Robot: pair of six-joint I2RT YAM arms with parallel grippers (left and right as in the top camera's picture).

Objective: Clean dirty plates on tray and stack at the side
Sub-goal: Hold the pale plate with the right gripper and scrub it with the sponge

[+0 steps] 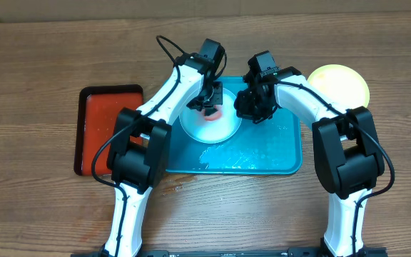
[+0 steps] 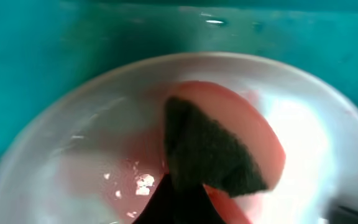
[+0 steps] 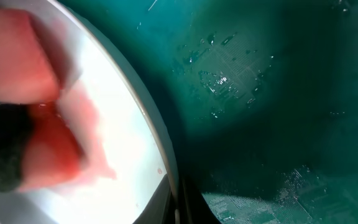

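Note:
A white plate [image 1: 216,132] lies on the left half of the light-blue tray [image 1: 262,153]. My left gripper [image 1: 210,104] is shut on a red sponge [image 1: 212,112] with a dark scrub face and holds it at the plate's middle. In the left wrist view the sponge [image 2: 229,143] sits on the plate [image 2: 73,155] amid pinkish smears, with my finger [image 2: 179,205] below it. My right gripper [image 1: 250,111] is shut on the plate's right rim; the right wrist view shows the rim [image 3: 166,162] between the fingers [image 3: 178,202]. A yellow-green plate [image 1: 339,82] rests on the table to the right.
A red black-rimmed tray [image 1: 109,128] lies left of the blue tray. The blue tray's floor [image 3: 278,93] is wet, with droplets and a puddle near its front [image 1: 220,153]. I cannot tell whether another plate lies under the yellow-green one.

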